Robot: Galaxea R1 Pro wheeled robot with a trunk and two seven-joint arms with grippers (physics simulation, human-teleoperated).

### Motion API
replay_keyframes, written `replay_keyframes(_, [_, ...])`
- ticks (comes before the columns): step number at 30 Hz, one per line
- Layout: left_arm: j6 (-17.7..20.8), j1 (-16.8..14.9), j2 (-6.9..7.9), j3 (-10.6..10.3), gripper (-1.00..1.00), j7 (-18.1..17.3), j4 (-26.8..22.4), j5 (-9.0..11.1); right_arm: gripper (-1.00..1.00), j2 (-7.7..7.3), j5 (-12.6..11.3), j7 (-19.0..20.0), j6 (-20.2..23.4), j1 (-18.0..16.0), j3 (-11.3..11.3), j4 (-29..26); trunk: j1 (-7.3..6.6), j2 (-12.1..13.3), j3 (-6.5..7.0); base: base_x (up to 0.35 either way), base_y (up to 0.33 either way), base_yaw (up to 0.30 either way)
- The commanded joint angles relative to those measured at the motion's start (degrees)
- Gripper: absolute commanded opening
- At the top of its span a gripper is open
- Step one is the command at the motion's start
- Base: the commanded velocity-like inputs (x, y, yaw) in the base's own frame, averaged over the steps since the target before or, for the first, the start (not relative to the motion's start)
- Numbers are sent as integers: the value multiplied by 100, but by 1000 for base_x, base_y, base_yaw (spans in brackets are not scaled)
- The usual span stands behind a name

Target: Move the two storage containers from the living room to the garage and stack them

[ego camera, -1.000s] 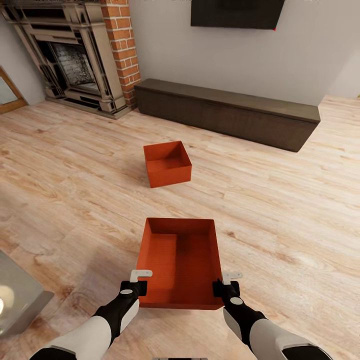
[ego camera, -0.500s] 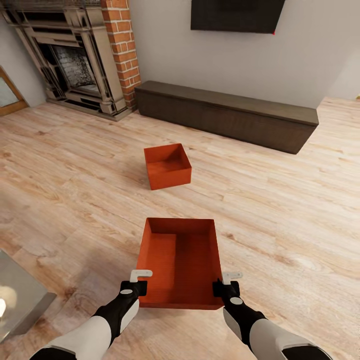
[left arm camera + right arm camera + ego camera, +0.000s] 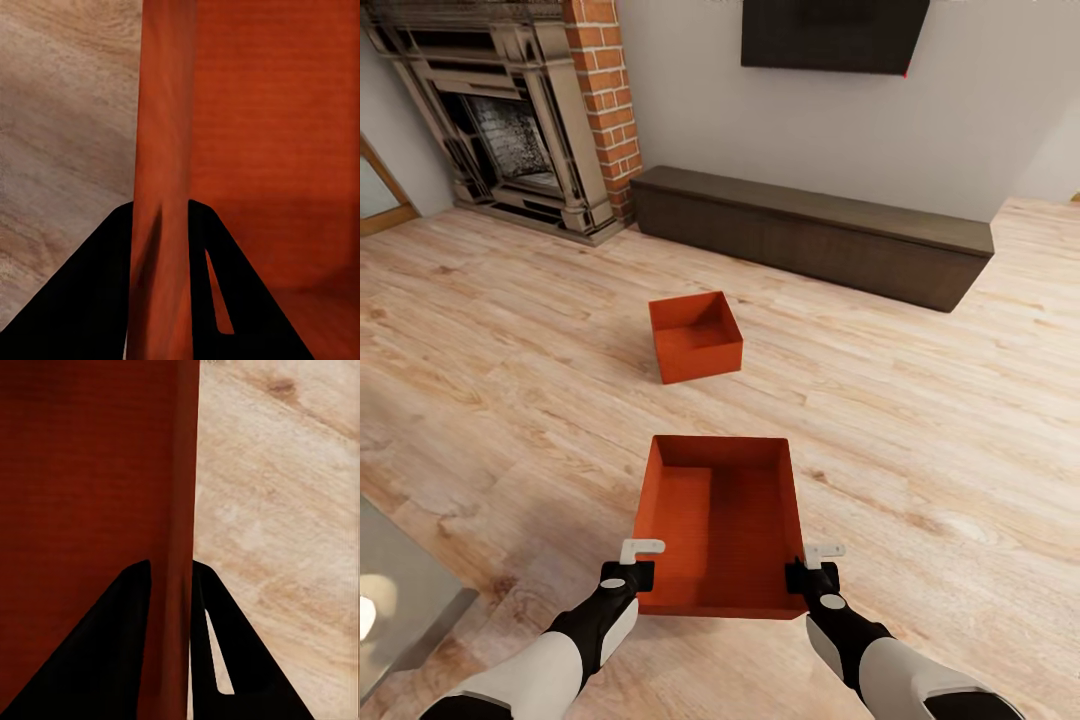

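Floor (image 3: pixel 920 420): light wood planks, living room. Resting directly on it: one orange-red storage container (image 3: pixel 696 336), open-topped, mid-floor; a long dark low bench (image 3: pixel 810 232) against the far wall; a brick-sided fireplace (image 3: pixel 520 110) at the corner; a grey glossy furniture edge (image 3: pixel 400 590) nearby.

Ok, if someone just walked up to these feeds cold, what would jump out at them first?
First the orange-red container held low in front, the left gripper and right gripper each clamped on a side wall near its near corners. Next its twin, the second container, sitting alone on the wood floor farther ahead. Behind stand the brick fireplace, the dark bench and the TV.
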Motion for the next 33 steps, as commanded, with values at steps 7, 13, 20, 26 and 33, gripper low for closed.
replay_keyframes(7, [20, -3, 7, 40, -100, 74, -19, -20, -100, -1, -9, -70, -19, -2, -90, 13, -155, 281, 123, 0, 0, 0])
replay_keyframes(13, [18, -3, 8, 38, -100, 72, -19, -20, -100, -1, -11, -69, -19, -2, -90, 13, -287, 521, 231, 0, 0, 0])
replay_keyframes(20, [18, -3, 11, 37, -100, 72, -25, -20, -100, 1, -14, -72, -19, -2, -90, 10, -440, 802, 356, 0, 0, 0])
replay_keyframes(26, [18, -3, 11, 37, -100, 75, -32, -20, -100, 7, -15, -72, -12, -1, -90, 14, -572, 1043, 464, 0, 0, 0])
replay_keyframes(33, [18, -3, 13, 39, -100, 73, -36, -20, -100, 8, -16, -73, 4, -1, -90, 12, -726, 1323, 590, 0, 0, 0])
